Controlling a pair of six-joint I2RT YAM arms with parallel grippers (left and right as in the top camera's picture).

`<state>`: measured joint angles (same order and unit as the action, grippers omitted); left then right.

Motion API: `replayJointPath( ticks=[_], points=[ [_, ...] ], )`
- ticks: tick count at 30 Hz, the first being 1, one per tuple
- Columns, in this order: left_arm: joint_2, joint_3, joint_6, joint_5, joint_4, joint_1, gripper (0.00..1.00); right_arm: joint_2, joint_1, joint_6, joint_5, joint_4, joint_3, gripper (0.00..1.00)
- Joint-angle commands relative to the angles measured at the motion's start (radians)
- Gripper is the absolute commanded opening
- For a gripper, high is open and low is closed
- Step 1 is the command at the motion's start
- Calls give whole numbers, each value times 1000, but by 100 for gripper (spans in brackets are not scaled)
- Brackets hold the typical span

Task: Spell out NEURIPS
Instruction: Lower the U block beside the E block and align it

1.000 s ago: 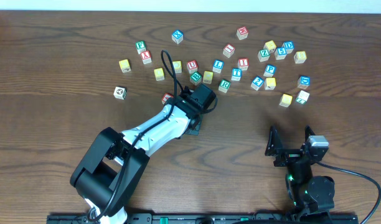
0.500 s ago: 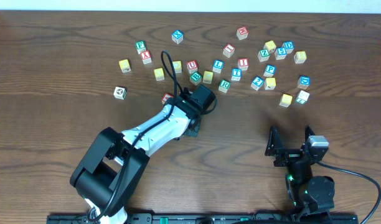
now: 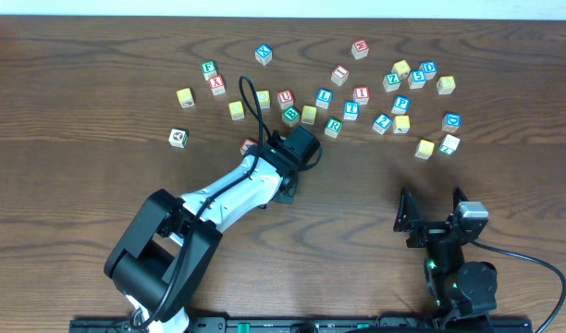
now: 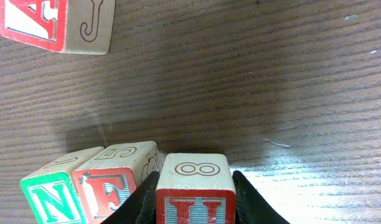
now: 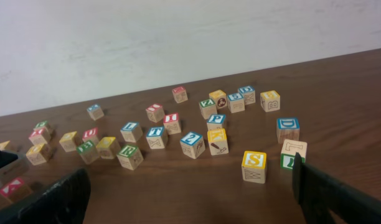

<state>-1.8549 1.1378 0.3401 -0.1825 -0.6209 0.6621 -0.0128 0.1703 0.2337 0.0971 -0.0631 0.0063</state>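
At the left of the left wrist view, the green N cube (image 4: 50,199) and the red E cube (image 4: 109,190) stood touching on the counter (image 4: 240,74). Just right of them, the left end effector (image 4: 195,200) was clamped on a red-lettered cube (image 4: 193,186). Its letter was cut off by the frame, so taking it for the U was only a judgement. One finger sat in the narrow space beside the E. Spreading the fingers there would likely have shoved the E and N out of line. Pressing the held cube in sideways could have done the same, or left it skewed. An A cube (image 4: 53,25) lay well apart, so it posed little risk. Farther right, the yellow S cube (image 5: 254,167) waited among the scattered cubes. The right end effector (image 5: 189,177) stood with its fingers wide apart, holding nothing. A wrong lookalike pick there seemed possible.
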Motion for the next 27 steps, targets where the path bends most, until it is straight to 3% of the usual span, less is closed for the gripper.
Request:
replayJointPath(
  ticks=[1,8,18,27],
  points=[
    [-4,-8,6,-13,1,-3,7,2,-3,8,-2,-4,-1,99],
    [-4,-8,21,-12,60,-3,8,2,-3,8,-2,-4,-1,99],
    [-4,-8,169,-9,73,-2,7,2,-3,8,-2,-4,-1,99],
    [-4,-8,229,18,51,-2,7,2,-3,8,-2,-4,-1,99]
  ],
)
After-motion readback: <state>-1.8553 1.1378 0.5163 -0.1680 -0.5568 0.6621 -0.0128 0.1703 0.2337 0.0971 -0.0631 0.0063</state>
